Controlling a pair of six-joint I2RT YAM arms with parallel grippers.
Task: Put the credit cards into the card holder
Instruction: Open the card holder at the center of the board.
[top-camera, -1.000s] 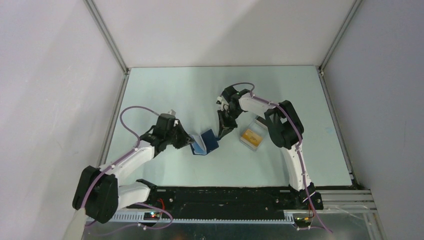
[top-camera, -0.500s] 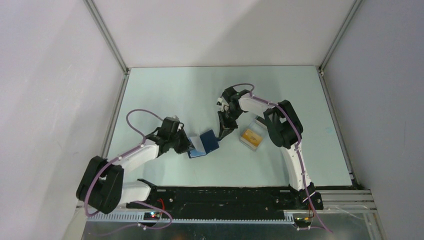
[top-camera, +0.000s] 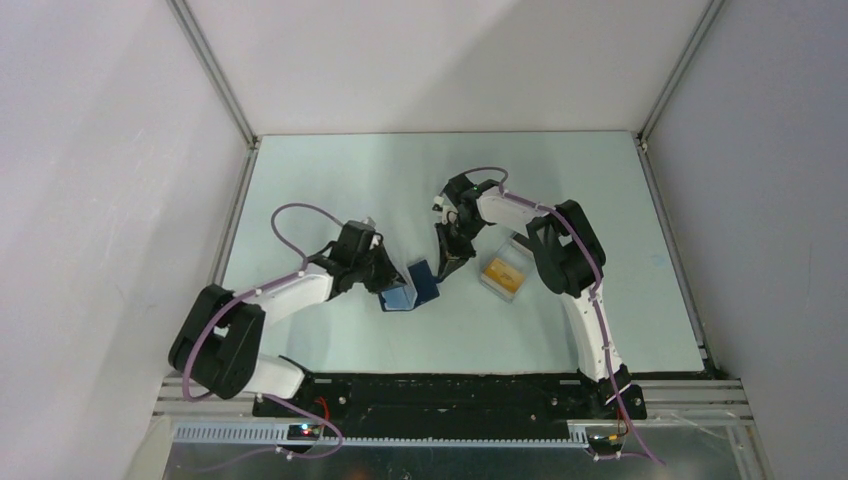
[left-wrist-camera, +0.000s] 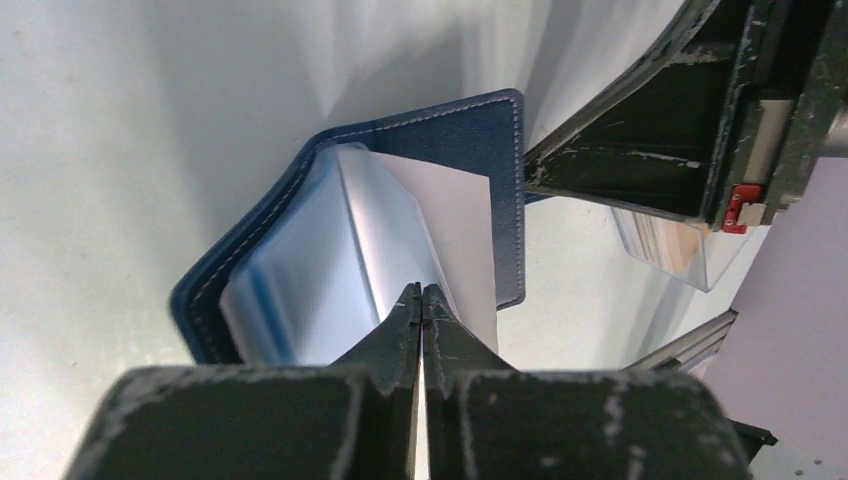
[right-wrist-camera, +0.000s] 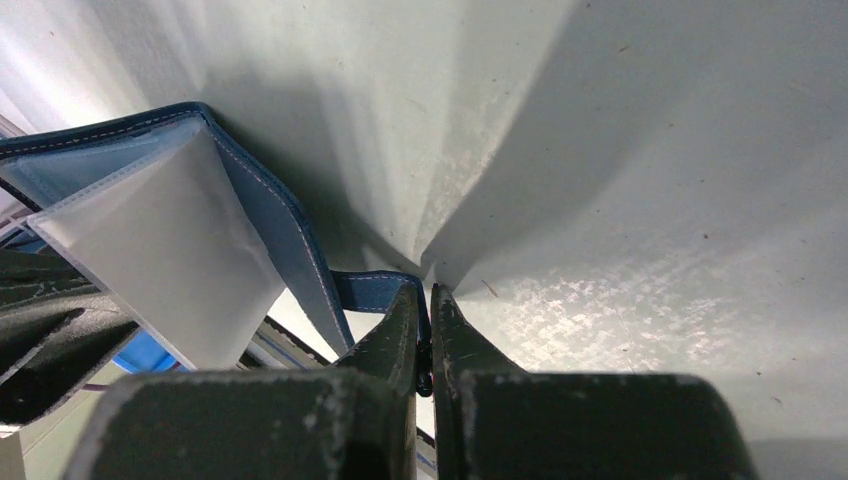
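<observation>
The navy-blue card holder (top-camera: 415, 284) stands open on the table between both grippers. My left gripper (top-camera: 388, 282) is shut on one of its clear inner sleeves (left-wrist-camera: 445, 225), its tips (left-wrist-camera: 421, 293) pinched at the sleeve's edge. My right gripper (top-camera: 446, 263) is shut on the holder's blue clasp strap (right-wrist-camera: 372, 290) and holds up the right cover (right-wrist-camera: 262, 215). The orange-yellow credit cards (top-camera: 500, 270) lie inside a clear plastic case to the right of the holder. The case also shows in the left wrist view (left-wrist-camera: 668, 240).
The clear case (top-camera: 512, 262) sits just right of my right gripper, under the right arm's forearm. Grey walls with metal frame rails (top-camera: 228, 232) border the table on the left, back and right.
My left arm has swung in to the right, towards the holder, and its left cover still lies flat on the table. The right gripper and the case have not moved.
</observation>
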